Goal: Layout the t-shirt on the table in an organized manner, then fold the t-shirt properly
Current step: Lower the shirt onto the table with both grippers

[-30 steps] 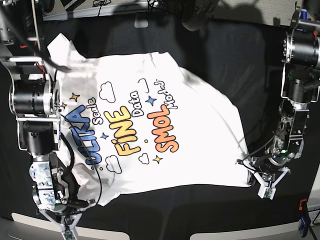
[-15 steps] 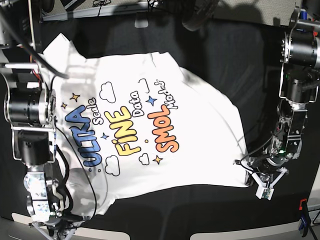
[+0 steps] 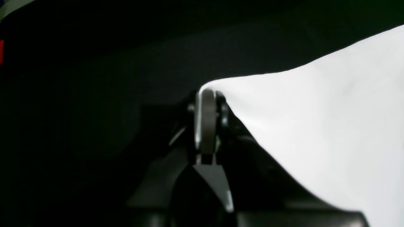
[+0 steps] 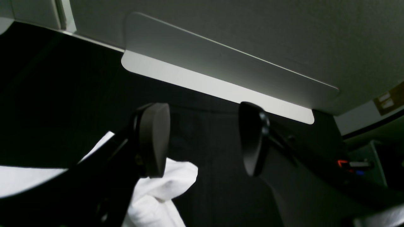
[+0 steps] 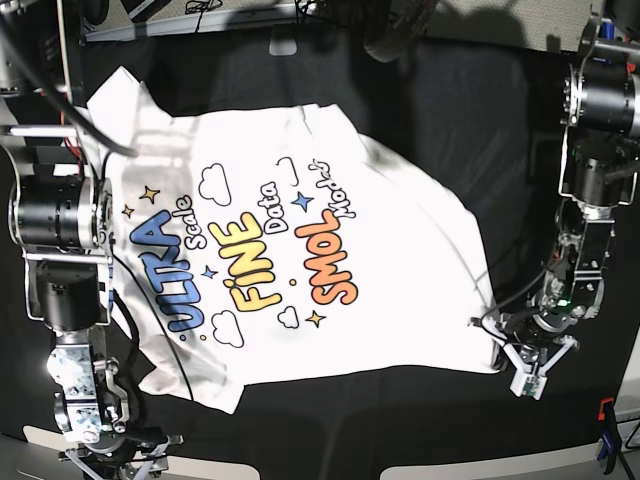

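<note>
while the t-shirt [image 5: 300,250] lies print side up across the black-clothed table [image 5: 450,110], its blue, yellow and orange cartoon lettering, clouds and stars face the base camera and run slantwise across the chest. one sleeve reaches toward the far left corner of that view; the body spreads toward the right, where a corner of the cloth meets the left gripper [image 5: 512,345].

in the left wrist view the left gripper [image 3: 206,94] has its fingers pressed together on the very edge of the white cloth [image 3: 315,126], which fans out from the pinch toward the right of the picture over the dark table cover [image 3: 94,78]. the fabric there is plain white, with no print showing.

at the near left of the base view the right gripper [image 5: 110,455] is raised above the table's edge, just beside the shirt's lower corner. its wrist camera shows the jaws spread wide, with bare black cloth [image 4: 208,157] between them and nothing held. one finger pad [image 4: 153,138] stands in front of a crumpled white fold of the shirt [image 4: 164,179]; whether it touches the fold cannot be told. beyond the right gripper [image 4: 202,142], a pale flat panel [image 4: 221,85] runs along the table edge.

an orange and blue clamp [image 5: 606,440] is fixed at the near right edge.
</note>
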You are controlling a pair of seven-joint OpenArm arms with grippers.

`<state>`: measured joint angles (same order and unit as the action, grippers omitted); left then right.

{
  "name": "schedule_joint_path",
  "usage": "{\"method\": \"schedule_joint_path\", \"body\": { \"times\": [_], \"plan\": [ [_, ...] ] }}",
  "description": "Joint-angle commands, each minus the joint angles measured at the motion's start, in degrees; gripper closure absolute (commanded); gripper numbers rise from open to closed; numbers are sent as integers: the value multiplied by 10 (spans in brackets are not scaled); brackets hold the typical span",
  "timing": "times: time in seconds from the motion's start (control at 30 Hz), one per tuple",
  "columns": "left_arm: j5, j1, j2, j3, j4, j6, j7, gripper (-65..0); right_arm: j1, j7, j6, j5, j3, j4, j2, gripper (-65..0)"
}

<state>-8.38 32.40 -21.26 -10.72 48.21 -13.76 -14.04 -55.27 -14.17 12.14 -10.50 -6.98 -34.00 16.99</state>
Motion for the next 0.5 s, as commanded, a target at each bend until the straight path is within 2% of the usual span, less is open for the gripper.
{"method": "schedule_joint_path", "body": {
  "times": [0.0,0.17,0.23,0.3,0.47],
  "plan": [
    [15,19,-5,4,9,2,27,0,-26,5,-6,3,2,-10,5,-340],
    [70,20,-9,4,9,3,49,-13,-26,-28,-6,45,2,-10,5,-340],
    [90,21,-8,4,9,4,68,-116,-26,-35,-6,64,2,-10,3,-340],
    [90,21,-8,4,9,4,76,-169,-26,-44,-6,66,2,-10,1,-340],
    [90,21,-8,4,9,4,77,-170,-26,-72,-6,67,2,-10,-2,-340]
  ]
}}
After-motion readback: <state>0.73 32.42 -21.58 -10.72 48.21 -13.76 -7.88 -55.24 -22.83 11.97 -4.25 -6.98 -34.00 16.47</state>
